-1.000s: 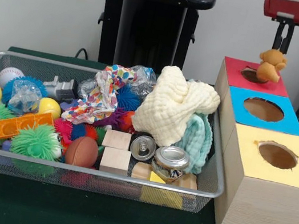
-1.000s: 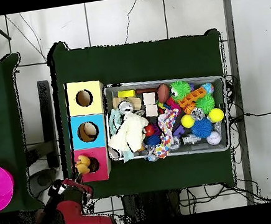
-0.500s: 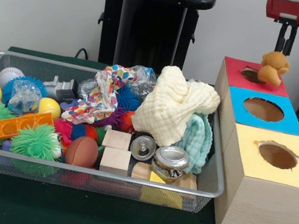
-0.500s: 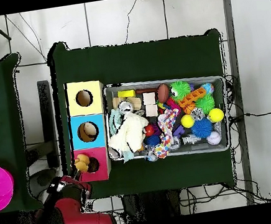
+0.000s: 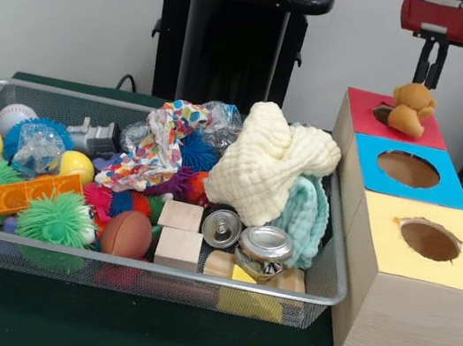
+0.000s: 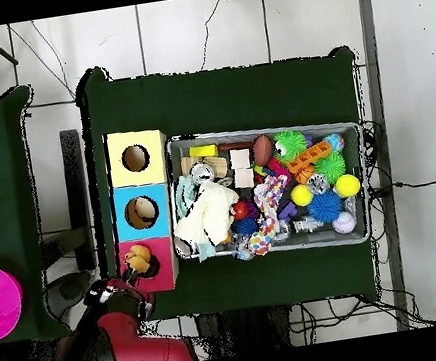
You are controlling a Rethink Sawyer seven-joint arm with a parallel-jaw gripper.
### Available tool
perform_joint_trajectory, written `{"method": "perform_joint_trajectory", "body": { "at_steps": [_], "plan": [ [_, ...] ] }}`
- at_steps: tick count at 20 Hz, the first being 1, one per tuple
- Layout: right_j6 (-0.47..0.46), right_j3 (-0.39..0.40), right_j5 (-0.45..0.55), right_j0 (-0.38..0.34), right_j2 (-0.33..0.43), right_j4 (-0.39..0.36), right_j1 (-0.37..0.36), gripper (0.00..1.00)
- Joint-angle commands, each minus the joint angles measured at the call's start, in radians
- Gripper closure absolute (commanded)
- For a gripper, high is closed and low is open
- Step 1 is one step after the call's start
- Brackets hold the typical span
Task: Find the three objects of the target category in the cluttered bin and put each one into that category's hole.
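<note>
Wire bin [image 5: 333, 285] sitting left of sorting box [image 5: 394, 318], still packed with clutter, so search probably isn't done. Red hole [image 5: 388, 116] taking soft toys, I'm guessing. Plush bear [image 5: 411, 107] hanging right over it, ready for dropping. Gripper [image 5: 427, 76] pinching bear's top, fingers clenched narrow, touching nothing else.

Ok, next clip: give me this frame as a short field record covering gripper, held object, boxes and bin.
gripper: gripper above the red box, jaws closed on the toy
held object: orange plush toy, hanging over the red box's hole
boxes: red box farthest, blue box in the middle, yellow box nearest
bin: wire bin still cluttered, cream cloth on top
</note>
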Motion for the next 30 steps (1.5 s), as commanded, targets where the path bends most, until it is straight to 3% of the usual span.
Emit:
{"method": "perform_joint_trajectory", "body": {
  "at_steps": [1, 5, 12, 18, 27, 30],
  "plan": [
    [0.143, 0.002, 0.043, -0.046, 0.030, -0.021, 0.019, 1.00],
    [0.155, 0.020, 0.037, -0.044, 0.039, -0.021, 0.011, 1.00],
    [0.176, 0.011, 0.110, 0.035, -0.008, 0.017, -0.011, 1.00],
    [0.186, 0.035, 0.100, 0.046, -0.006, 0.017, -0.020, 1.00],
    [0.176, 0.075, 0.043, -0.006, 0.025, -0.013, -0.019, 1.00],
    [0.168, 0.087, 0.009, -0.053, 0.057, -0.040, -0.008, 1.00]
  ]
}}
